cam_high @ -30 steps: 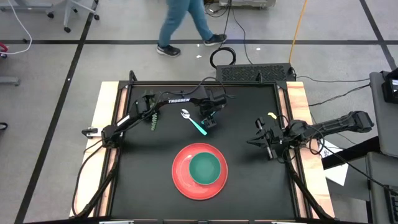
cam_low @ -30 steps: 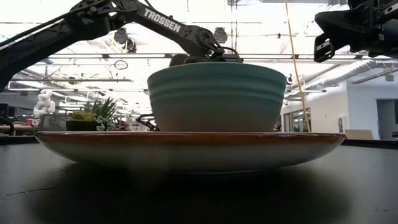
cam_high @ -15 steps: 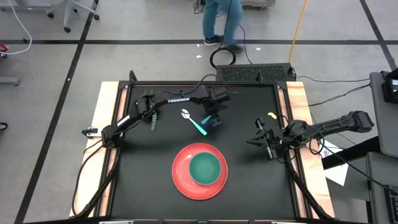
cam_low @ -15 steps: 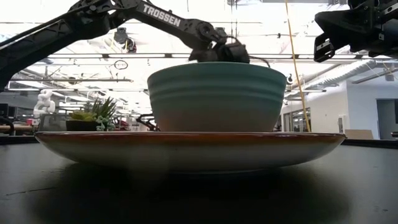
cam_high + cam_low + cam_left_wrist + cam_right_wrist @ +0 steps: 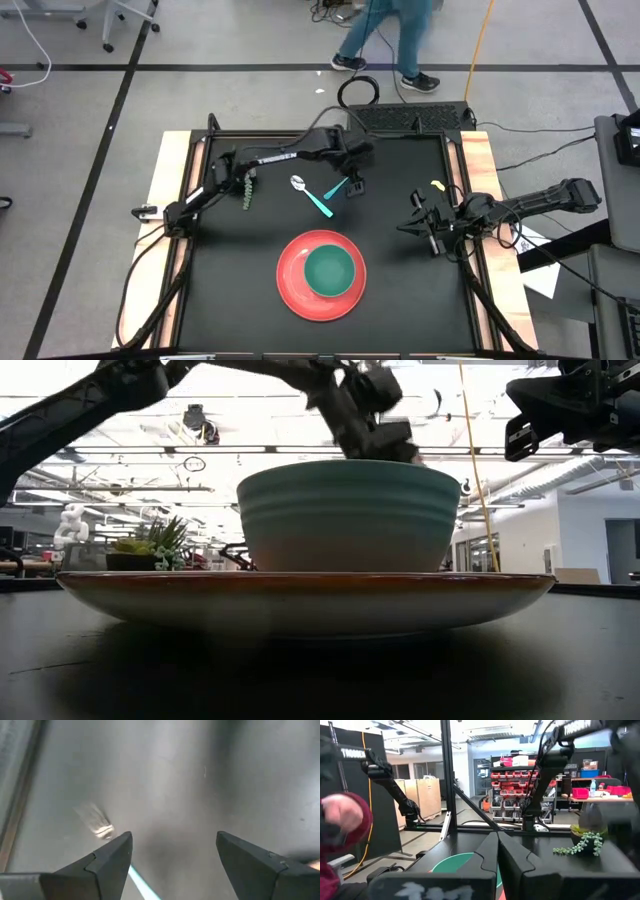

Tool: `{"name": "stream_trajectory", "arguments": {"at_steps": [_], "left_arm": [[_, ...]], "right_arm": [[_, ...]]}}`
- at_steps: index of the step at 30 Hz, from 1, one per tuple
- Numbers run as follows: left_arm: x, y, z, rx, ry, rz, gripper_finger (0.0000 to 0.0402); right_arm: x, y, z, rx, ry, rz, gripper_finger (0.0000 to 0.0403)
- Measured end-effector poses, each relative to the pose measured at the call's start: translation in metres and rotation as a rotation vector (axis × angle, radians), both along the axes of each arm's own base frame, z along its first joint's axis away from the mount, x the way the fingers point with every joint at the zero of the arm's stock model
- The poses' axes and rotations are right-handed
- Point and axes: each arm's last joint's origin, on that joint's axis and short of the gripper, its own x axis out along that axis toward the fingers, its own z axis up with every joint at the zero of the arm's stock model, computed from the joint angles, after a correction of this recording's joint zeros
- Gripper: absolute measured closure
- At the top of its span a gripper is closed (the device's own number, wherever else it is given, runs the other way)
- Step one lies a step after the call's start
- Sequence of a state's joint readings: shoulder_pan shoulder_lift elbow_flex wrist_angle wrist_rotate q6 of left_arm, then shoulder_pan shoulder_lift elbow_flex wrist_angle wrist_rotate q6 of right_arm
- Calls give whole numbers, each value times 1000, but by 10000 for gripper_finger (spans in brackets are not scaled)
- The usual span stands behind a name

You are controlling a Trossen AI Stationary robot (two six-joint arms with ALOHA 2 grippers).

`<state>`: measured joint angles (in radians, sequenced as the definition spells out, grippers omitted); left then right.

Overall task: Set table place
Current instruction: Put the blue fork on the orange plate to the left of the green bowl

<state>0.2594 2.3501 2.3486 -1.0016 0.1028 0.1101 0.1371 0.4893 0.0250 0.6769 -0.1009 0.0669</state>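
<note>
A: Status on the table (image 5: 230, 290)?

B: Red plate (image 5: 290, 285) sits in the lower centre of the high view, teal bowl (image 5: 330, 270) on it, roughly centred. In the low view the bowl (image 5: 345, 515) fills the middle of the frame on top of the plate (image 5: 300, 600).

A: Cutlery?

B: Two pieces above the plate, upper centre of the high view. Spoon (image 5: 309, 195) lies diagonally, bowl end toward upper left, light-blue handle toward lower right. A second light-blue handle (image 5: 335, 187) lies just right of it, angled the other way; can't make out its head, so can't confirm it's the fork.

A: Left gripper?

B: Left gripper (image 5: 352, 184) is over the cutlery, just right of that second handle. Jaws spread wide, nothing between them. Left wrist view shows both fingers (image 5: 110, 862) apart over black tabletop, with a strip of blue handle (image 5: 140, 885) at the bottom edge.

A: Right?

B: Right gripper (image 5: 418, 224) is parked at the right side of the table, pointing left, jaws pressed together, empty.

A: Anything else?

B: Small potted plant (image 5: 243, 181) in the upper left of the table, by the left arm. A person (image 5: 395, 40) is on the floor at the top edge of the high view.
</note>
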Motion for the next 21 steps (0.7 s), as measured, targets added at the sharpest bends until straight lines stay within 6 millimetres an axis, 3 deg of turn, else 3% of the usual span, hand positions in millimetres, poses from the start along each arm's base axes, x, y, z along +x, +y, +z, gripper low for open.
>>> {"name": "stream_trajectory", "arguments": {"at_steps": [7,14,18,21], "left_arm": [[-44,-10,83,82,-95,56,108],[-100,-38,169,154,-300,95,120],[-136,-50,203,146,-374,137,175],[-158,-61,218,177,-377,153,250]], "right_arm": [[0,0,-1,-1,8,0,403],[0,0,-1,20,16,4,403],[0,0,-1,20,16,4,403],[0,0,-1,20,16,4,403]]}}
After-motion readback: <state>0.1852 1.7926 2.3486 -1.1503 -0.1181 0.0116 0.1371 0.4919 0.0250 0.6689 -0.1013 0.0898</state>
